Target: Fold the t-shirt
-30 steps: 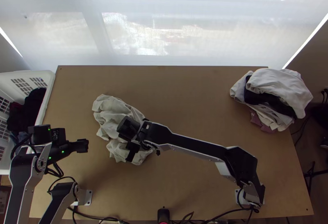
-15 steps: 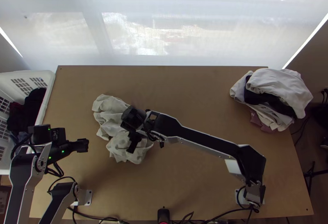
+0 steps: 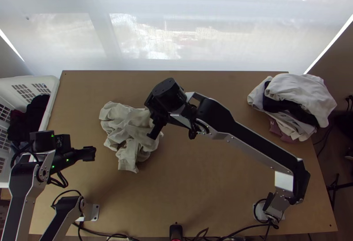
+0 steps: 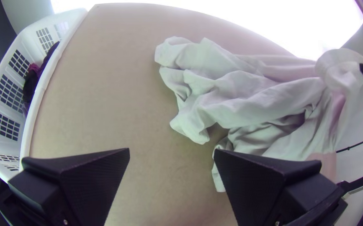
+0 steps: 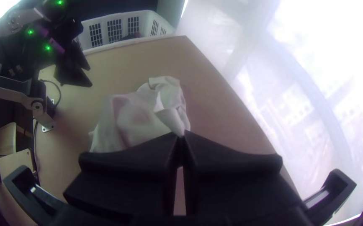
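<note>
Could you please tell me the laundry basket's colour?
The perforated plastic laundry basket is white, clearest in the left wrist view.

Light wooden table [image 3: 198, 188], bunched pale t-shirt [image 3: 130, 128] on it, clothes pile [image 3: 300, 90] near far right corner

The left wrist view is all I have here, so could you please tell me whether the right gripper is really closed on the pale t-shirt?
Observer: Yes. In the right wrist view, the fingertips of the right gripper are together, with a raised part of the pale t-shirt pinched between them.
Operator: Thank you. Are there any other clothes on the table?
Observer: Yes. The top view shows a loose clothes pile at the right edge of the table, toward the far corner, with a pale garment on top.
</note>
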Tool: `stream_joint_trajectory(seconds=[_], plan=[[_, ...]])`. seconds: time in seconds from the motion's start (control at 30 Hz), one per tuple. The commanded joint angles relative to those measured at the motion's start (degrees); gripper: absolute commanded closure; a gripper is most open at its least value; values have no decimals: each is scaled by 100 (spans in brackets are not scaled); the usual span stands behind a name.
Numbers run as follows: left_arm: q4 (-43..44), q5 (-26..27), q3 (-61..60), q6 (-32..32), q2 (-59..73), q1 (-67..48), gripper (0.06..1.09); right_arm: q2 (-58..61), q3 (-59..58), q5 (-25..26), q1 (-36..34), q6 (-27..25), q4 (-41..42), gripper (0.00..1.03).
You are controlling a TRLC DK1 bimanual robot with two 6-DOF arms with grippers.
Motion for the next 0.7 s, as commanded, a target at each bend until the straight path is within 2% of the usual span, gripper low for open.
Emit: stream_joint_trajectory(seconds=[0.0, 0.33, 0.67], plan=[[4, 35, 26, -25, 34, -42, 11, -449, 431, 339, -110, -242, -176, 100], [4, 35, -44, -34, 7, -77, 11, -888, 888, 875, -409, -532, -123, 100], [4, 43, -44, -42, 16, -191, 11, -1170, 1160, 927, -1077, -584, -44, 100]])
